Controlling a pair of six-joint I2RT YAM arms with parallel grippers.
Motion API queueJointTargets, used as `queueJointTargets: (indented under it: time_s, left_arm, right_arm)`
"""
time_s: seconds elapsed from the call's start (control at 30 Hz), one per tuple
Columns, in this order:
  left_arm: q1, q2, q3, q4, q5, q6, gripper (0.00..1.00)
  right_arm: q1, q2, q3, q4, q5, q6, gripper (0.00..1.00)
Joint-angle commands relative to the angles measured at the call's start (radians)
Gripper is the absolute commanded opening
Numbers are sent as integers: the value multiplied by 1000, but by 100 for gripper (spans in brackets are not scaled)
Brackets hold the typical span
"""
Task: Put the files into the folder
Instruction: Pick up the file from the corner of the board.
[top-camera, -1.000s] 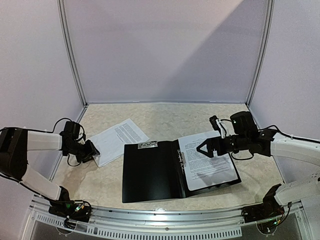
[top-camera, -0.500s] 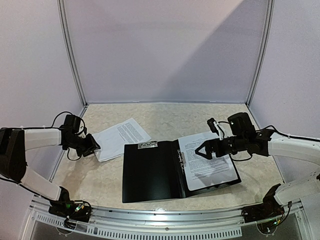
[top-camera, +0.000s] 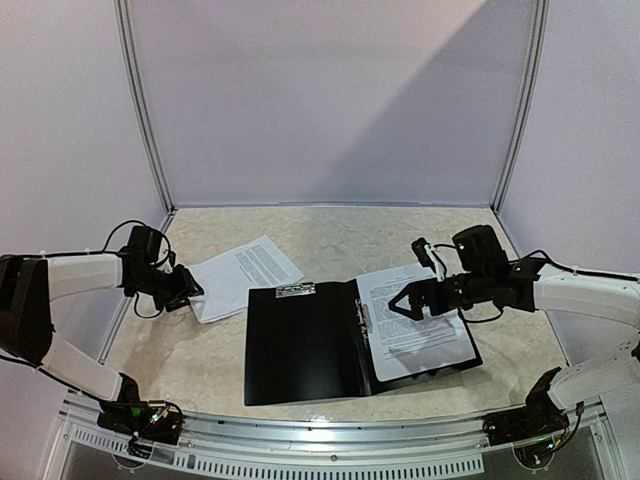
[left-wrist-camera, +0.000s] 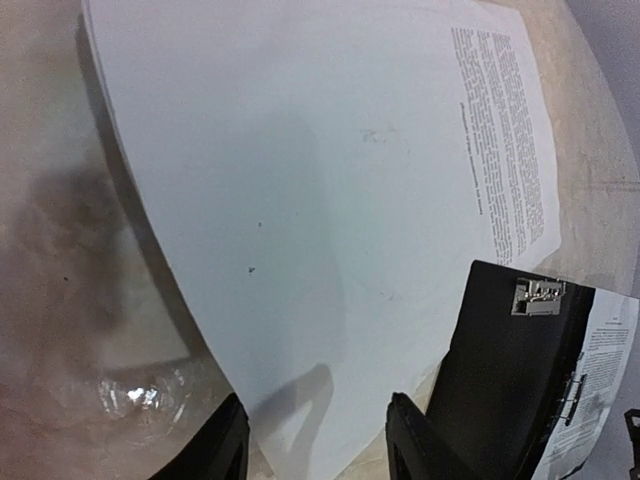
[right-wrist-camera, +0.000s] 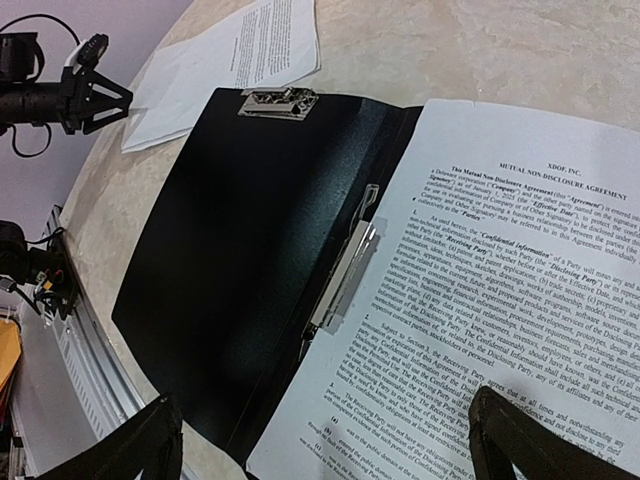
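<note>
The black folder lies open at the table's middle, with its metal clip along the spine. A printed sheet of the files rests on its right half. More files lie loose on the table to the back left. My left gripper sits low at the left corner of those loose files, jaws apart with the corner lying between them, not pinched. Hovering over the sheet in the folder is my right gripper, open wide and holding nothing.
A small metal clamp sits at the top edge of the folder's left cover. White walls stand close on the left, back and right. The curved table rail runs along the near edge.
My left gripper has risen a little at the corner of the loose files. My right gripper has stayed almost still over the sheet in the folder.
</note>
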Motion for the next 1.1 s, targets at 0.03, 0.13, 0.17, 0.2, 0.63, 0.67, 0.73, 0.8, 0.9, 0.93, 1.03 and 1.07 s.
queueJointTargets:
  time_s: [0.03, 0.13, 0.17, 0.2, 0.63, 0.67, 0.73, 0.8, 0.9, 0.93, 1.03, 1.07]
  left_arm:
    - [-12, 16, -65, 77, 87, -40, 47]
    - [-13, 28, -88, 104, 130, -62, 47]
    - [-14, 30, -91, 104, 134, -64, 47]
    - [-15, 29, -94, 99, 131, -61, 47]
    - [-10, -8, -54, 94, 146, -37, 47]
    - [-9, -15, -50, 101, 151, -38, 46]
    - [-9, -20, -42, 107, 150, -43, 46]
    - [-10, -19, -43, 121, 152, -54, 45]
    - [-10, -10, -55, 152, 170, -71, 45]
    - [-9, -5, -53, 150, 171, -73, 44]
    - [-9, -2, -51, 151, 179, -74, 41]
    - [-9, -2, -46, 144, 178, -73, 40]
  right_arm:
    - [10, 21, 21, 0, -16, 0, 99]
    - [16, 29, 24, -5, -19, 0, 99]
    - [16, 30, 23, -5, -19, 1, 99]
    - [15, 29, 22, -7, -18, 1, 99]
    - [23, 44, 20, -6, -18, 2, 99]
    - [23, 44, 20, -8, -15, 1, 99]
    - [24, 43, 20, -7, -13, 0, 99]
    - [26, 47, 20, -4, -18, 1, 99]
    - [27, 52, 19, -2, -20, 4, 99]
    - [27, 55, 20, -3, -19, 4, 99]
    - [28, 60, 21, -7, -20, 3, 99]
    - [28, 61, 21, -8, -21, 3, 99]
